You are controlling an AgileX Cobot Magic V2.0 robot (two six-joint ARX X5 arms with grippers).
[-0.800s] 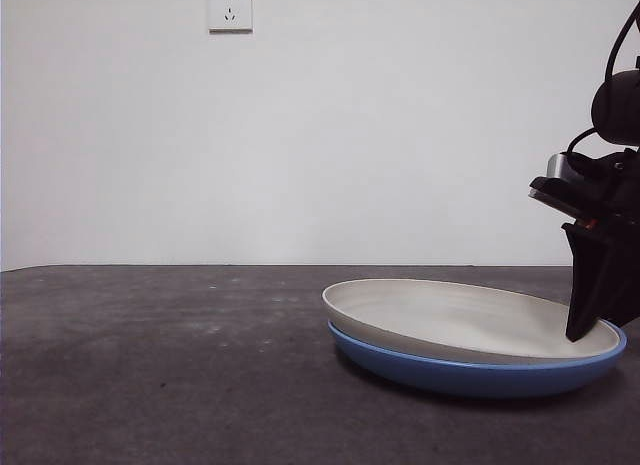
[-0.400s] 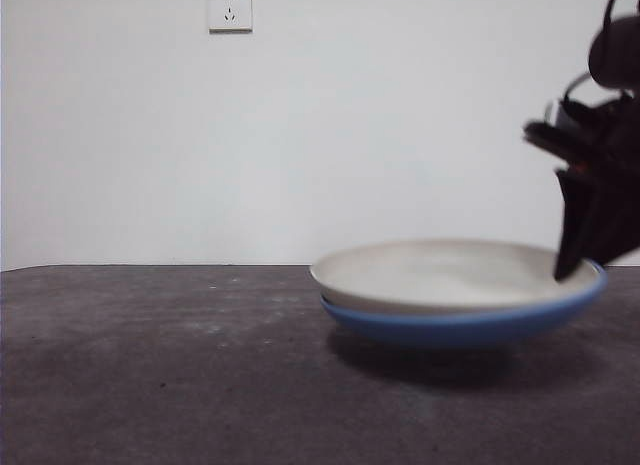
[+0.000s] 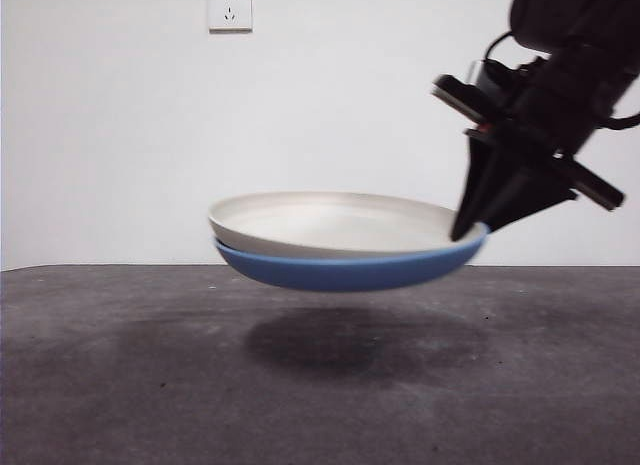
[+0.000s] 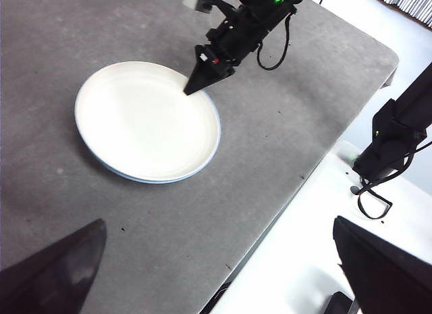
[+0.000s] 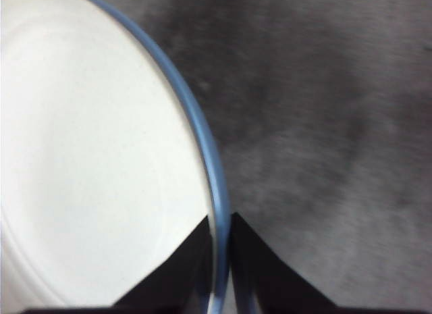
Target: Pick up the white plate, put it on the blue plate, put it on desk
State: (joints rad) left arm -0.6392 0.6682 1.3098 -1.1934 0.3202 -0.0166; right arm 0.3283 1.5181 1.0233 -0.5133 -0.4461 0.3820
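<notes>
the right pincer (image 3: 468, 230) is clenched on the rims of both stacked plates at their right edge, so the matte cream white plate (image 3: 330, 223) nested in the glossy blue plate (image 3: 345, 270) hangs mid-frame, clear of the dark mottled table (image 3: 120, 385). held by one edge only, the stack could tilt or slip, and the white plate might slide off toward the left. a second ago the stack lay on the table at lower right; now it is lifted and moved left. the left pincer (image 4: 216, 273) waits spread apart, high above the table.
</notes>
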